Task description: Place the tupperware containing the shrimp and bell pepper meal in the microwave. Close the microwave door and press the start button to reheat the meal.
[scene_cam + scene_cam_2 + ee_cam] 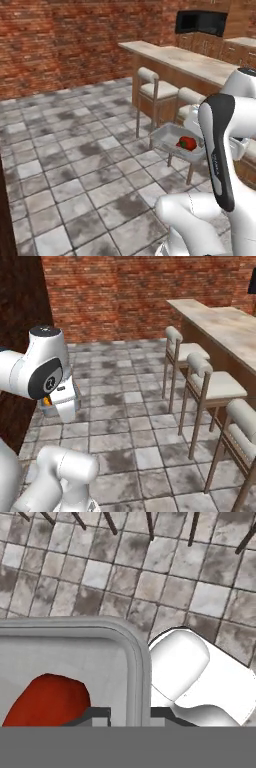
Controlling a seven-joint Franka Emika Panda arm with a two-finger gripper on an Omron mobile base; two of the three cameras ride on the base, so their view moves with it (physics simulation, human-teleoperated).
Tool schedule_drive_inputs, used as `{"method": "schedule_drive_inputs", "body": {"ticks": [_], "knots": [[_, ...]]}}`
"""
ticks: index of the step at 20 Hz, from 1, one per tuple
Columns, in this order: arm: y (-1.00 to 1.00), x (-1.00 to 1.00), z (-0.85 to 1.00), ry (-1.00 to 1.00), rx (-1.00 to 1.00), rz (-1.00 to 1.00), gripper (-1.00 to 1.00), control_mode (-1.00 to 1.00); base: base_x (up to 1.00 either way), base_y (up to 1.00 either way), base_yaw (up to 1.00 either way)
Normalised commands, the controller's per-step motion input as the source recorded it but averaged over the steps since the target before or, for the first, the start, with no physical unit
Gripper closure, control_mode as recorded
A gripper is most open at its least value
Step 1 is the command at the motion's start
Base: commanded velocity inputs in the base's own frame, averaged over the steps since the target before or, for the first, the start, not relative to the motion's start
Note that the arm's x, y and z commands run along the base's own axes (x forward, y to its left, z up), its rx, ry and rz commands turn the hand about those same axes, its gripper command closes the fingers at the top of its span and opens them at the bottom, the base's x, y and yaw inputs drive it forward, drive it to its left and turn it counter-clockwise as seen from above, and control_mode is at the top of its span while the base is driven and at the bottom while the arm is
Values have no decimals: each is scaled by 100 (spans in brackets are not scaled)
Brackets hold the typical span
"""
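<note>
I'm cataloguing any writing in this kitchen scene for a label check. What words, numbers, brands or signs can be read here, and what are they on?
No text can be read.
Dark arm cover: a faint line of small pale marks runs down it, too small and blurred to read.
Microwave: far off, no display digits or button labels can be made out.
Tupperware, bell pepper, counter, stools: no writing.

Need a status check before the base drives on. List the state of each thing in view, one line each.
tupperware: carried in the air above the tiled floor, roughly level, no lid.
gripper: shut on the tupperware's rim, one finger inside and one outside.
red bell pepper: lying inside the tupperware.
microwave: far off past the counter; door state cannot be told.
stools: upright along the counter, unoccupied.
</note>
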Motion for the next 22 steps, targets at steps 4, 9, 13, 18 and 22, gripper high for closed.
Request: {"method": "schedule_drive_inputs", "body": {"ticks": [4, 9, 13, 18, 22], "knots": [[0, 0, 0, 0, 0, 0, 100, 100, 0, 6, -95], [0, 0, 0, 0, 0, 0, 100, 100, 16, 4, -82], [0, 0, 0, 0, 0, 0, 100, 100, 78, 49, -51], [0, 0, 0, 0, 0, 0, 100, 100, 99, 92, -18], [0, 0, 0, 0, 0, 0, 100, 100, 100, 100, 0]]}}
